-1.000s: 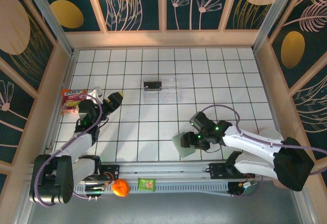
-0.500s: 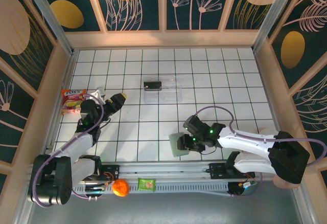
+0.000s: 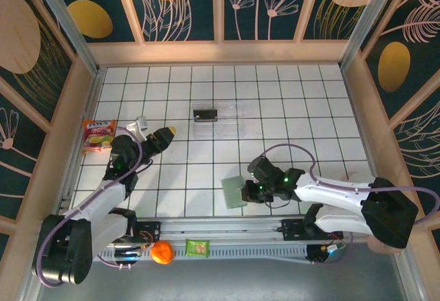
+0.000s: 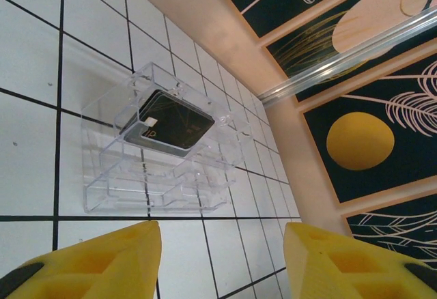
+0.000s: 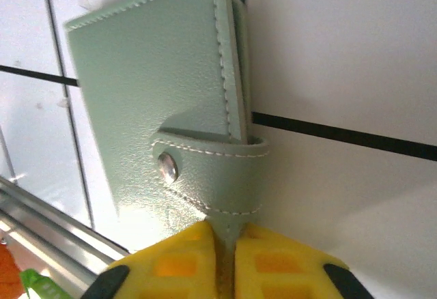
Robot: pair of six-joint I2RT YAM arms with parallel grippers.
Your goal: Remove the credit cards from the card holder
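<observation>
A white table (image 3: pixel 309 108) ruled with black grid lines sits inside low wooden walls, with dark teal panels of pale leaves and gold ovals behind. The right gripper (image 3: pixel 251 192) has its yellow fingers (image 5: pixel 177 258) closing on the edge of the card holder (image 5: pixel 157 101) by its snap strap, with that edge between the pads. The card holder (image 3: pixel 234 192) is folded shut, grey-green side out, its strap fastened over one edge by a metal snap (image 5: pixel 167 167). It sits near the front edge of the table, about midway across and just beside the metal rail (image 3: pixel 227 227); whether it lies flat on the tiles or is lifted slightly cannot be told. On the other side, the left gripper (image 3: pixel 167 135) has its two yellow fingers (image 4: pixel 102 261) well apart with nothing between them — it holds nothing, and points across the tiles toward a clear plastic tray (image 4: pixel 109 196). That tray (image 3: pixel 234 126) stands toward the back of the table, with a dark flat rectangle (image 4: pixel 169 128) lying in one of its compartments. A snack packet (image 3: pixel 97 135) lies at the left edge, and an orange ball (image 3: pixel 162 252) and a small green packet (image 3: pixel 197 247) rest in front of the rail.
</observation>
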